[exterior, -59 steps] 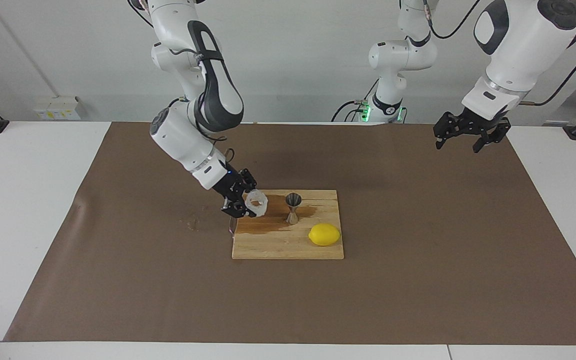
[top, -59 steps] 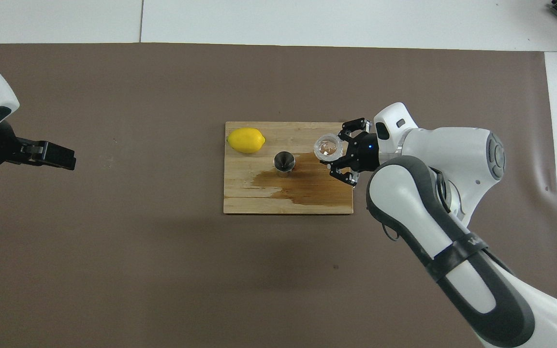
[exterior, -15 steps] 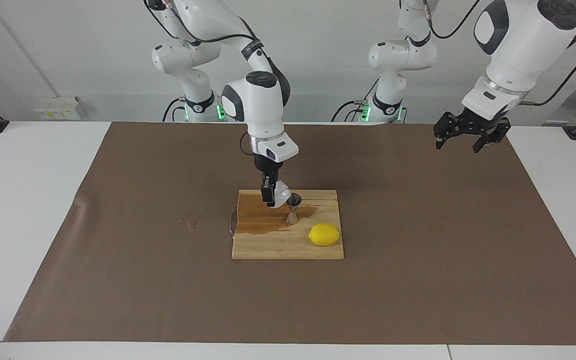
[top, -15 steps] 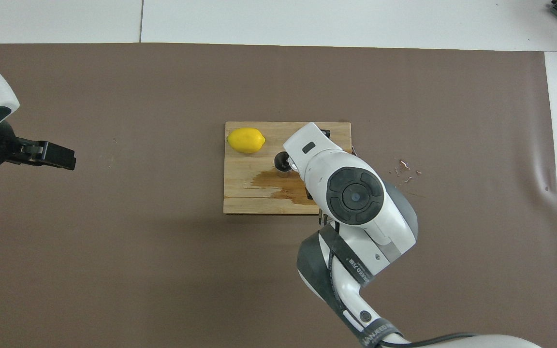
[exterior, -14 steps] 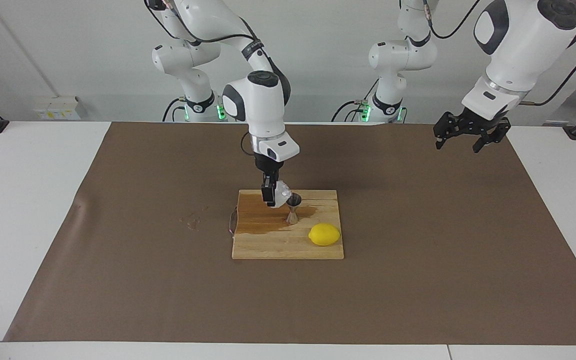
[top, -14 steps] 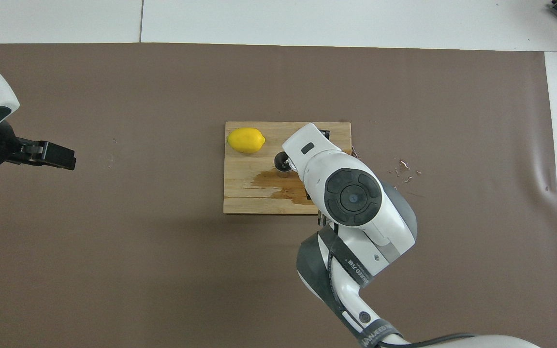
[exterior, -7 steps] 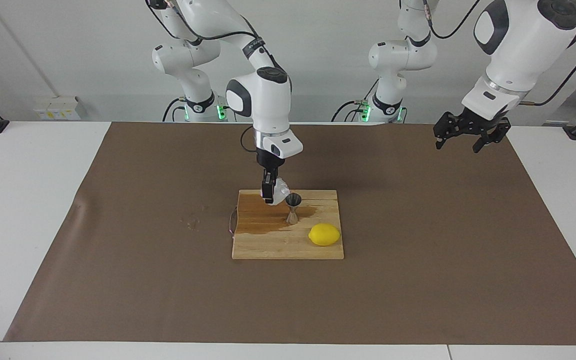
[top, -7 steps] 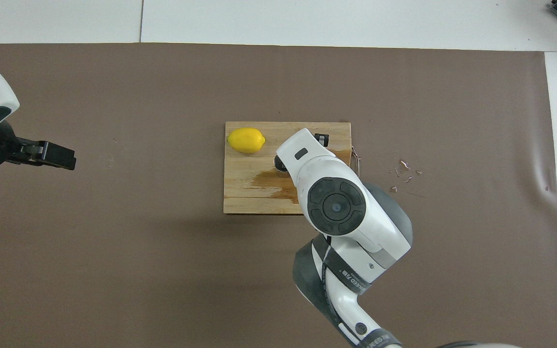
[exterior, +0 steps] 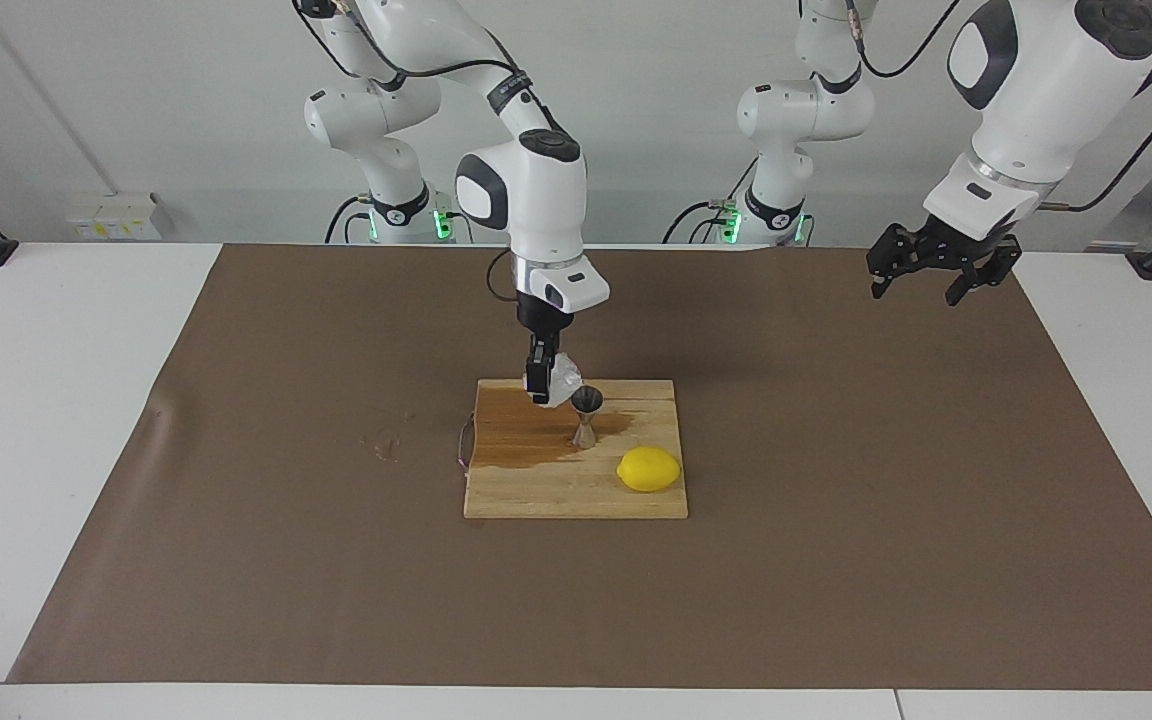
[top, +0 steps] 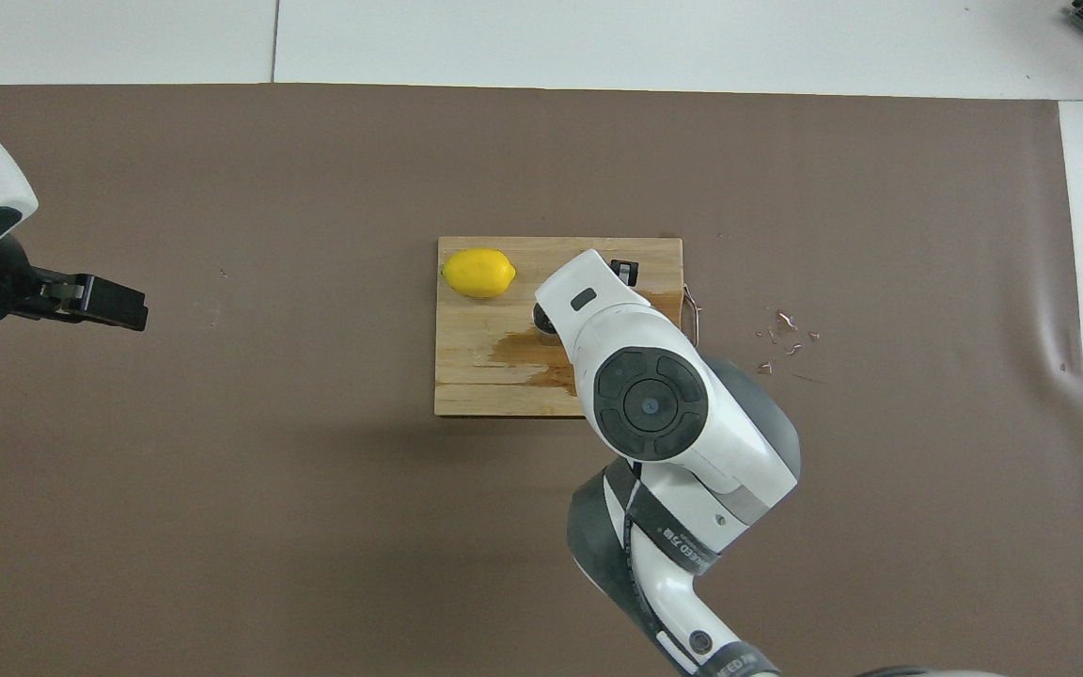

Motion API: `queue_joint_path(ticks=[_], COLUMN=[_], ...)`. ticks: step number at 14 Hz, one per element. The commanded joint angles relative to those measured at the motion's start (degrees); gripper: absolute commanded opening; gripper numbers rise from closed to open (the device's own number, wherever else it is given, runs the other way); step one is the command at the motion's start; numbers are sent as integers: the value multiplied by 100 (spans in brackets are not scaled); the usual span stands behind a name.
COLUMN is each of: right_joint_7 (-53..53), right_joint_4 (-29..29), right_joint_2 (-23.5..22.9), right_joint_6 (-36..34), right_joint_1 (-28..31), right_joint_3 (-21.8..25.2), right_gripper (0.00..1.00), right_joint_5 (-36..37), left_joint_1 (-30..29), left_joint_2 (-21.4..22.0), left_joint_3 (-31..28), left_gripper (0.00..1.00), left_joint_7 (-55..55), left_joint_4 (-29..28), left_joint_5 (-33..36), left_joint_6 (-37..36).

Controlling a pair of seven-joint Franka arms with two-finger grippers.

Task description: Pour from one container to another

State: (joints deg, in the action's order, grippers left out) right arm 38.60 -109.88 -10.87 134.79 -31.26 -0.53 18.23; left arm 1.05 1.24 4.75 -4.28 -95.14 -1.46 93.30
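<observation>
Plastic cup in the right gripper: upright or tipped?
Tipped. The plastic cup, held in the right gripper, leans mouth-first toward the rim of the jigger standing on the cutting board.

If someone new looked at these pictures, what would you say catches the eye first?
Probably the right gripper, shut on the tilted plastic cup at the rim of the steel jigger on the wooden board. Next, the dark wet stain across the board and the yellow lemon beside the jigger. The left gripper waits open over the brown mat.
</observation>
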Motion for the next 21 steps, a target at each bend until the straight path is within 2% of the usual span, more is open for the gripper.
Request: queue_joint_path(ticks=[1,14,19,21], right_joint_7=[-221,-537,-468,-170], right_joint_4=[2,116,107,98], right_joint_2=[76,128,251,313], right_joint_6=[-110,-14,13,30], right_joint_1=[-3,85,260,409], right_joint_3=[-9,-18,-18,-18], right_gripper=[35,33,33,33], right_joint_5=[198,66,-469,-1073], left_joint_1=[-61,-61,-61,-61], left_joint_2=[17,17,17,17], left_joint_3=[52,52,52,52], left_gripper=[100,100,100,100], left_joint_7=[-38,-47,-47,-47], left_joint_4=[39,39,39,31], left_joint_5=[59,59,59,59], left_joint_6=[-58,-58,-58,-58])
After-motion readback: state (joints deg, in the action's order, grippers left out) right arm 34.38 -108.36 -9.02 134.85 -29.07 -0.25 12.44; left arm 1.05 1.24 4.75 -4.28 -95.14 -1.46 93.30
